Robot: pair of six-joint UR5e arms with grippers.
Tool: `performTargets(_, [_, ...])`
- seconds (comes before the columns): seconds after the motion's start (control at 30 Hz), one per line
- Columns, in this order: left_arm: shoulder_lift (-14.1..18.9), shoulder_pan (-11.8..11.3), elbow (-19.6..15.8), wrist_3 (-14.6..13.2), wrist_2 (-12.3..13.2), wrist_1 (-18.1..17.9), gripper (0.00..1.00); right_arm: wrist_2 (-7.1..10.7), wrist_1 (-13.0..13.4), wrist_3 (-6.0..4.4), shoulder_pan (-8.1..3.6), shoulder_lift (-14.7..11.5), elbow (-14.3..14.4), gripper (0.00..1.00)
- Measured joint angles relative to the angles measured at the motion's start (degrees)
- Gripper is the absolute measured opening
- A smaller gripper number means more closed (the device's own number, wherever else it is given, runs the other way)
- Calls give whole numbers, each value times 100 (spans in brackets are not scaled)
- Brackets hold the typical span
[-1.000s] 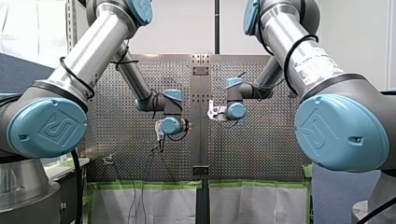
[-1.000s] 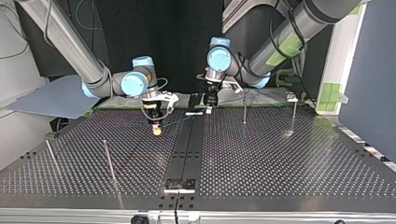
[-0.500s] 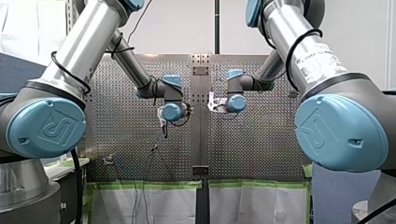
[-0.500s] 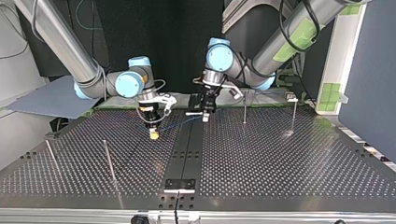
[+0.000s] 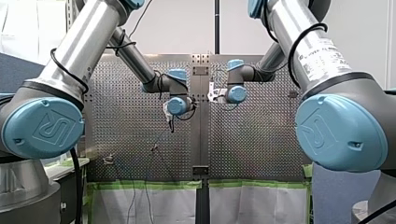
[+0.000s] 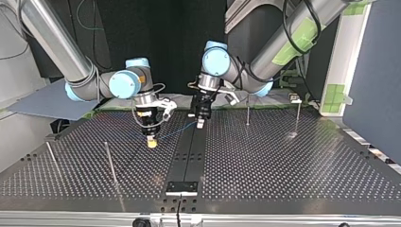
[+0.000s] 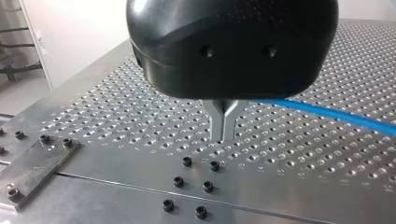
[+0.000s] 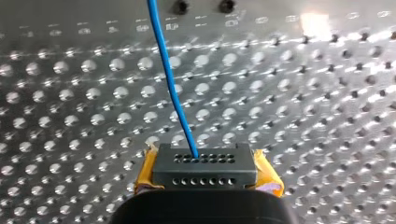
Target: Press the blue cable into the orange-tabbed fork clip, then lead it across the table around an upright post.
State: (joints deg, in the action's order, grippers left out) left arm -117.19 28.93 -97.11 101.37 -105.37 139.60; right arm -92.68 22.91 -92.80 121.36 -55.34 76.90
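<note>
Vs 0.5 s ago, both shifted further out over perforated table (image 6: 283, 165). L gripper (image 7: 223, 135) pinched together on blue cable (image 7: 327, 112), trailing off beside it. R gripper (image 8: 205, 161) yellow pads (image 8: 267, 175) clamped on same cable, stretched ahead. Dark backdrop (image 6: 165, 28) behind.

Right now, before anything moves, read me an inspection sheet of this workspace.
Surface: perforated table, bare metal.
Job's things: blue cable strung between the two grippers, above the table; upright posts standing free of it; fork clip not made out.
Clutter: nothing seen.
Grippers: my left gripper, metal fingertips together, shut on the cable; my right gripper, yellow pads, shut on the cable.
Cables: thin leads hang over the table's edge in the front view.
Surroundings: green-taped drape below that edge.
</note>
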Motion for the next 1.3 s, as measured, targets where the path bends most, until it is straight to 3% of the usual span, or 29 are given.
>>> performTargets(0.27, [7,4,51,67,-21,27,1,10,3,-5,19,-185,-5,0])
performTargets(0.7, [230,-41,381,118,-78,384,1,-13,-24,31,45,-411,-73,0])
performTargets(1.3, [288,-77,798,127,-68,759,1,-25,-250,10,47,-698,-336,0])
